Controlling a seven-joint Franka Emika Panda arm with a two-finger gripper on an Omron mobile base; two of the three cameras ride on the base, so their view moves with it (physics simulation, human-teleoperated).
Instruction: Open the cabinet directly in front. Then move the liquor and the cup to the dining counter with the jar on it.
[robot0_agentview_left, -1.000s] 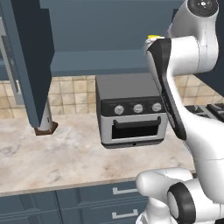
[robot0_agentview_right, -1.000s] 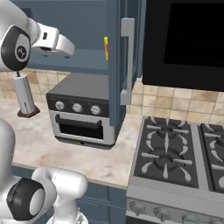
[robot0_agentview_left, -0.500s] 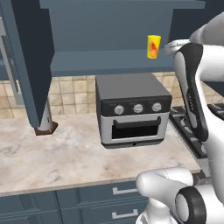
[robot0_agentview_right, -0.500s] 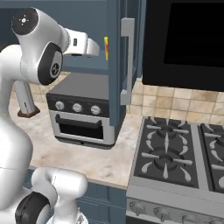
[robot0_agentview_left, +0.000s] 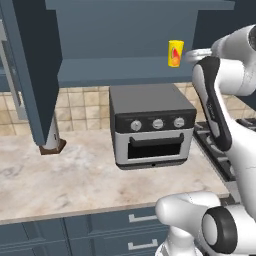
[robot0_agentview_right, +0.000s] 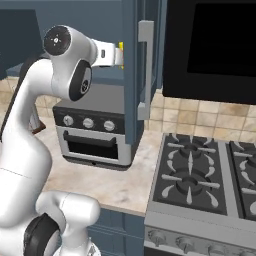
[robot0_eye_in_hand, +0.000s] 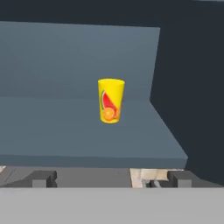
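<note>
I see the cabinet (robot0_agentview_left: 35, 75) doors swung wide; the cup (robot0_eye_in_hand: 110, 100) stands upright on its blue-grey shelf (robot0_eye_in_hand: 83, 135), ahead of my gripper (robot0_eye_in_hand: 111, 178), whose jaws are spread, holding nothing. Below, a toaster oven (robot0_agentview_left: 152, 127) sits on the marbled table (robot0_agentview_left: 75, 175), stove (robot0_agentview_right: 205, 175) alongside.

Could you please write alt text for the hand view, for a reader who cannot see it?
A small yellow cup with a red and orange fruit print stands upright on the blue-grey shelf of the open cabinet, near its right wall. The open gripper faces it from in front, not touching.
</note>
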